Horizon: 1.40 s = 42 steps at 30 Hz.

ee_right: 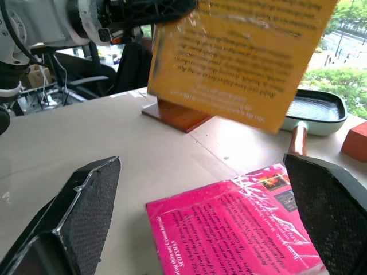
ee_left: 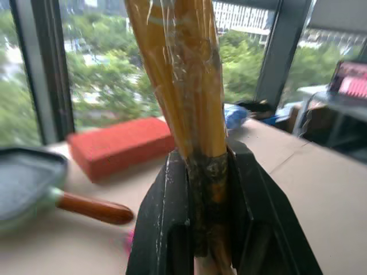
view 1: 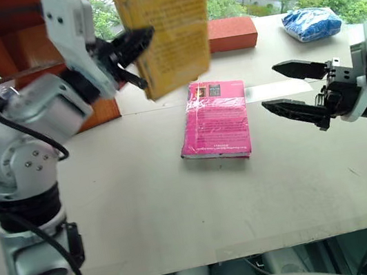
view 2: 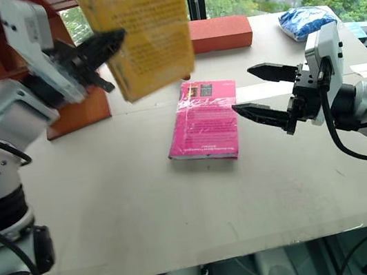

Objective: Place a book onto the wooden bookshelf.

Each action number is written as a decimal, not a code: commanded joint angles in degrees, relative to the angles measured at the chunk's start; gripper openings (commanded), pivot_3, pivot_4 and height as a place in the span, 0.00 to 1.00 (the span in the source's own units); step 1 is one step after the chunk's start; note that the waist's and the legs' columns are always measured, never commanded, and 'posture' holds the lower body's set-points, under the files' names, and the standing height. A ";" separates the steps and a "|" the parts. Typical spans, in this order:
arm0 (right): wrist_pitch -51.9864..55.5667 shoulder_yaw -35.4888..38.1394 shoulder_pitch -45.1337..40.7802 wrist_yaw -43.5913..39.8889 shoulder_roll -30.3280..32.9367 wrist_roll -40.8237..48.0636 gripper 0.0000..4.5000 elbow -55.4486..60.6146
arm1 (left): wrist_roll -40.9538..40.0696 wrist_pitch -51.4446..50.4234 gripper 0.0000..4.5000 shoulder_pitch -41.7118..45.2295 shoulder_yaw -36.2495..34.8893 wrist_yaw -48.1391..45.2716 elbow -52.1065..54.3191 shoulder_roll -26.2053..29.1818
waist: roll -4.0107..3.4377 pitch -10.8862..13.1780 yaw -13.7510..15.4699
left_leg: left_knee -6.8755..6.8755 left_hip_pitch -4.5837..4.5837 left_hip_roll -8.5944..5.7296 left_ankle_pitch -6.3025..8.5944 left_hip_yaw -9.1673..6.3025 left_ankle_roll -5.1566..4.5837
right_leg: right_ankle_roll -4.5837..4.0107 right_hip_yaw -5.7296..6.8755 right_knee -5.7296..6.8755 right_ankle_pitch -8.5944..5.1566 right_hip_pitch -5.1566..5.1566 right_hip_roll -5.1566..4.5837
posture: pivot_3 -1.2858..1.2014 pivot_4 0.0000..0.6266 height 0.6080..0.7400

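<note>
Spread-jawed right gripper (view 2: 260,94) is idling while left gripper (view 1: 134,54), pinching the book (view 1: 169,24) by its side edge, should be steadying it toward the wooden bookshelf (view 1: 11,39).

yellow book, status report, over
Left gripper shut on the yellow book, book held up off the table. Right gripper open, empty, beside the pink book. Wooden bookshelf behind left arm; nothing blocking seen.

The book (ee_left: 183,80) has shiny plastic wrap. The wooden bookshelf (view 1: 21,37) looks smooth. The tabletop (view 1: 179,201) is dull, and the fingers (ee_right: 86,212) are rough.
</note>
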State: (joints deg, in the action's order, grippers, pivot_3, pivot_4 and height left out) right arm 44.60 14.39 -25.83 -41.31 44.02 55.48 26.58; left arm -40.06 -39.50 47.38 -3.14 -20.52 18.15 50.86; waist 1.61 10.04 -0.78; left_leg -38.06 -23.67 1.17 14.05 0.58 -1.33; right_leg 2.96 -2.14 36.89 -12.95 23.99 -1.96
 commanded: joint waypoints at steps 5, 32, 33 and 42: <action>-3.00 -0.86 -4.89 0.66 -4.01 -1.02 1.00 -3.16 | 39.11 25.73 0.03 1.50 8.96 -4.45 -11.49 16.57 | 0.03 0.13 -0.03 | 0.31 -0.21 0.05 0.00 0.15 0.00 | 0.04 -0.06 -0.11 0.02 0.34 0.00 | 0.52 0.24 1.00; -2.41 -1.47 -12.33 6.88 -11.09 4.23 1.00 -2.14 | 67.56 32.83 0.03 -1.54 11.44 -15.77 -34.30 21.22 | 0.08 0.16 -0.78 | 0.45 -0.23 0.11 -0.01 0.52 -0.01 | 0.06 -0.29 0.50 0.03 0.82 -0.04 | 0.52 0.24 1.00; -2.69 -1.55 -12.39 7.08 -11.15 3.83 1.00 -2.16 | 67.81 32.54 0.03 -1.40 11.28 -15.77 -34.64 20.96 | 0.08 0.16 -0.99 | 0.41 -0.23 0.11 -0.01 0.53 -0.01 | 0.06 -0.30 0.60 0.03 0.84 -0.04 | 0.52 0.24 1.00; -3.96 -1.48 -11.89 8.34 -11.14 2.27 1.00 -2.09 | 68.73 30.64 0.98 -1.64 9.45 -16.29 -34.02 21.22 | 0.08 0.17 -1.48 | -0.12 -0.24 0.18 0.00 0.46 -0.01 | 0.06 -0.31 1.11 0.02 0.88 0.06 | 0.52 0.24 1.00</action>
State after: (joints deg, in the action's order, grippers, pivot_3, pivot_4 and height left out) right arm 42.13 11.75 -37.25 -33.22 32.70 57.63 22.45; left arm 28.02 -8.21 45.07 9.33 -36.72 -16.95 70.77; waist 1.68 10.20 -2.26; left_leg -38.25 -23.95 1.35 14.05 1.05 -1.34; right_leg 3.02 -2.45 38.00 -12.92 24.87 -1.90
